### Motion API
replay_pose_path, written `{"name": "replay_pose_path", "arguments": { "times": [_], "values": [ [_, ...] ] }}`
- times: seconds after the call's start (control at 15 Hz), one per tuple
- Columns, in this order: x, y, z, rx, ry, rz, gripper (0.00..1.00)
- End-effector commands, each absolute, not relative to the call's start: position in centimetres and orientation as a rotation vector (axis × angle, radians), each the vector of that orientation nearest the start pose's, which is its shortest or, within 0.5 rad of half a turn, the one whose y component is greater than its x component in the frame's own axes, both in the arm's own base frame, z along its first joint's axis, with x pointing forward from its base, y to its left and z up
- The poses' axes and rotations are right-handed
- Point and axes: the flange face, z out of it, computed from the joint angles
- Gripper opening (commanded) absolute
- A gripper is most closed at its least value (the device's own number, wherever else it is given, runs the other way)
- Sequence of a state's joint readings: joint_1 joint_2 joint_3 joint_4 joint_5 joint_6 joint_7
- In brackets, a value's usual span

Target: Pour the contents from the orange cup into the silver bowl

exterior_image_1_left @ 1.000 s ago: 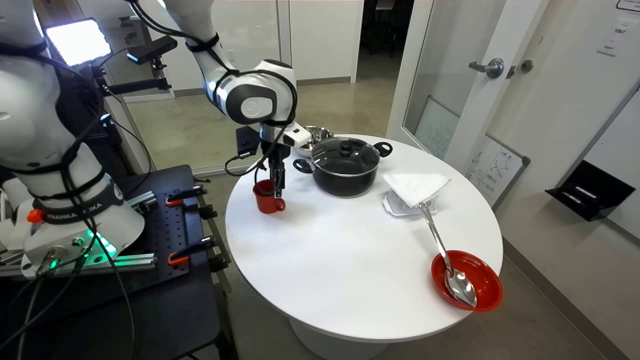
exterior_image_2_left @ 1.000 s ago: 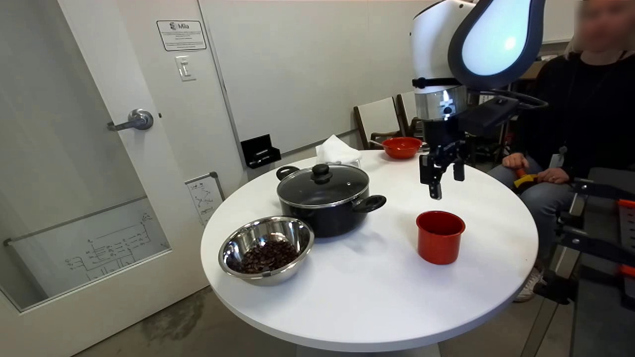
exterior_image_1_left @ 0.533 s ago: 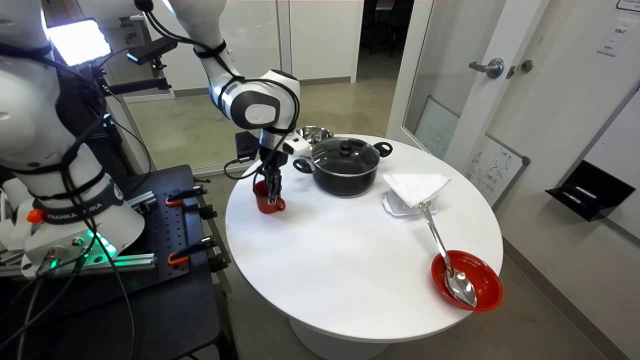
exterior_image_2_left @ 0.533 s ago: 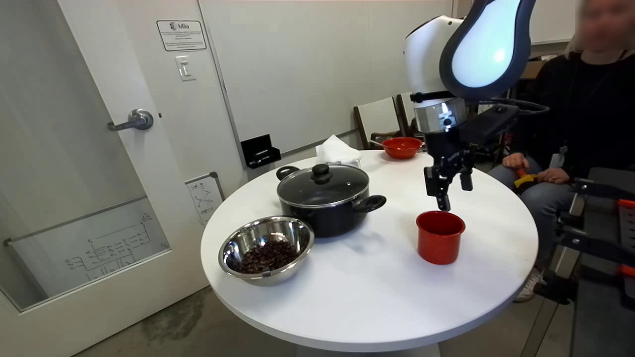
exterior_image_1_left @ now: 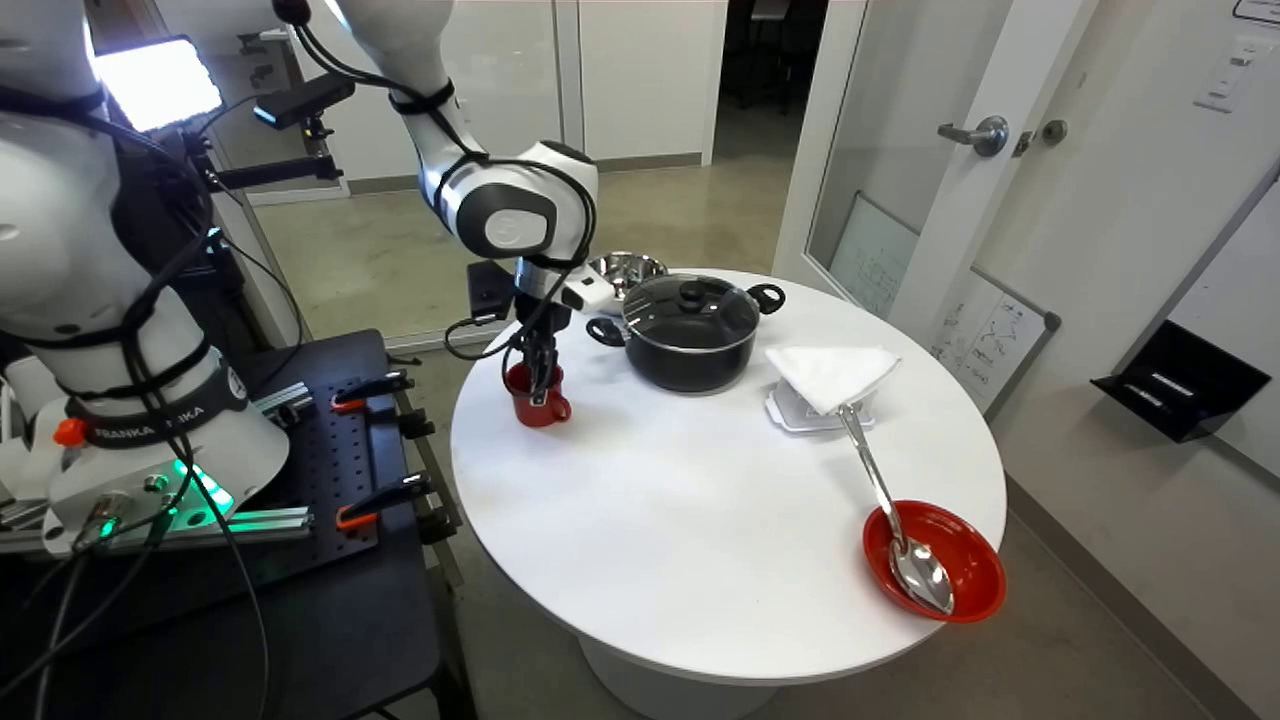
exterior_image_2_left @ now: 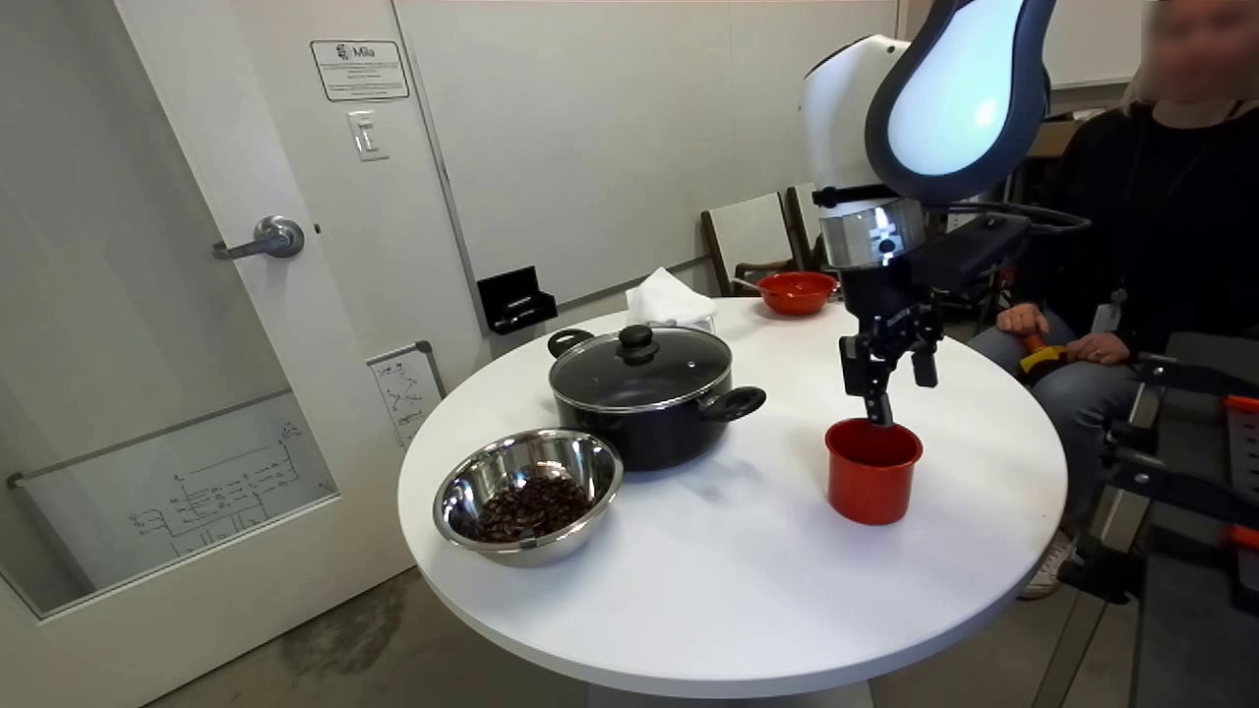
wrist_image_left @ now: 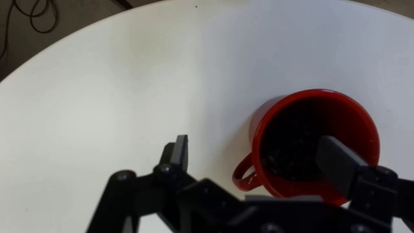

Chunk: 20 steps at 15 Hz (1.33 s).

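In the wrist view the black claw (wrist_image_left: 254,142) is spread, holding nothing, one finger (wrist_image_left: 336,158) over the mouth of the small round red-orange cup (wrist_image_left: 349,124), the other outside beyond its curved handle (wrist_image_left: 245,184): best lower straight and squeeze slowly on that handle-side wall, though the cup's dark contents (wrist_image_left: 294,149) are too dim to identify. In an exterior view the claw part-covers the cup on the round white surface (exterior_image_1_left: 650,520), and a glass-lidded black pot (exterior_image_1_left: 690,367) partly hides the shiny silver metal bowl (exterior_image_1_left: 626,264). In an exterior view the bowl shows dark beans (exterior_image_2_left: 536,508), but finger-to-rim contact is unclear.
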State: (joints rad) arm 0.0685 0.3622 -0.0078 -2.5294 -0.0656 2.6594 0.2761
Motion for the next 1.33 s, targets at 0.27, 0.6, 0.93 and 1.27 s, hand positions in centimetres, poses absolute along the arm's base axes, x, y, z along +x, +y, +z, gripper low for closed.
{"name": "replay_pose_path", "arguments": {
  "times": [0.27,0.6,0.93,1.27],
  "values": [
    [42.0,4.8,10.8,-3.107,0.242,0.331,1.00],
    [42.7,1.7,10.6,-3.100,0.374,0.266,1.00],
    [42.6,0.4,10.1,-3.034,0.438,0.321,1.00],
    [42.1,0.5,8.5,-2.993,0.496,0.356,1.00]
  ]
}}
